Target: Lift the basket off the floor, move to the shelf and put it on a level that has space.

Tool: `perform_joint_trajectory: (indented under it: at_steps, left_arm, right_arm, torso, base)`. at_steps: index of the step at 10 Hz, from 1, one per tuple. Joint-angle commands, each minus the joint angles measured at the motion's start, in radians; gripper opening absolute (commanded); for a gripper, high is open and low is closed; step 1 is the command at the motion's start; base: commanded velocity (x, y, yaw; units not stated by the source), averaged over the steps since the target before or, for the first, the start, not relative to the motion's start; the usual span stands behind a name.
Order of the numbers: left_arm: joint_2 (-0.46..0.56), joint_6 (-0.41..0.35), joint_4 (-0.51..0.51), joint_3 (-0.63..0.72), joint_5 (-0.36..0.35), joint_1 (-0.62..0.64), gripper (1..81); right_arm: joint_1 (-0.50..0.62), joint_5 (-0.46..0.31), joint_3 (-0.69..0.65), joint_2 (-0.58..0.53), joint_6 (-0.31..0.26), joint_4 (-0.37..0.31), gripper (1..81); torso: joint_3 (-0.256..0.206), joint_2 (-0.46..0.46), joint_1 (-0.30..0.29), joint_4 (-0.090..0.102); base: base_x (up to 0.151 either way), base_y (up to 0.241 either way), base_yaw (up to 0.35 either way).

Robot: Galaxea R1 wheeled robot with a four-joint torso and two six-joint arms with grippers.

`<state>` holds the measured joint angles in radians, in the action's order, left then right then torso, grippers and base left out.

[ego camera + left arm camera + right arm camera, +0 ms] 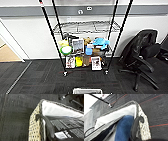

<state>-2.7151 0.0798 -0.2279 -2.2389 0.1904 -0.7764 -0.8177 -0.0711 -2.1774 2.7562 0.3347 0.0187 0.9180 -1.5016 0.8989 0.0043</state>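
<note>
Evidently the basket (35, 130) is light, flexible wicker; I grip opposite rims, though my fingers cannot be made out.

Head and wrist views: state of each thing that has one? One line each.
basket: upright, white-lined, holding a blue item and a printed dark package.
shelf: upright on casters; lower tiers crowded.
level: bare wire grid, nothing on it.
office chair: upright, unoccupied, right of shelf.
left gripper, right gripper: fingers cannot be made out.

A white wall (30, 37) with a grey band, and a black office chair (142, 55) on the right.
</note>
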Motion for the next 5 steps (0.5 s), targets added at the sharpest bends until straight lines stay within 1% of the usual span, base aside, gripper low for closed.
perform_joint_trajectory:
  at_steps: [1, 2, 5]
  left_arm:
    - [0.066, 0.003, -0.061, 0.101, 0.037, 0.117, 1.0]
    - [0.076, 0.003, -0.065, 0.12, 0.037, 0.117, 1.0]
    - [0.092, 0.003, -0.073, 0.133, 0.037, 0.108, 1.0]
  right_arm:
    - [0.108, 0.005, 0.084, -0.051, 0.024, -0.028, 1.0]
    - [0.105, 0.007, 0.116, -0.074, 0.041, -0.025, 1.0]
    - [0.087, 0.025, 0.148, -0.117, 0.046, -0.026, 1.0]
  torso:
    - [-0.09, 0.097, -0.062, 0.0]
    - [-0.122, 0.131, -0.085, 0.0]
    - [-0.217, 0.232, -0.151, 0.0]
  base:
    - [0.0, 0.0, 0.0]
    - [0.0, 0.0, 0.0]
    - [0.0, 0.0, 0.0]
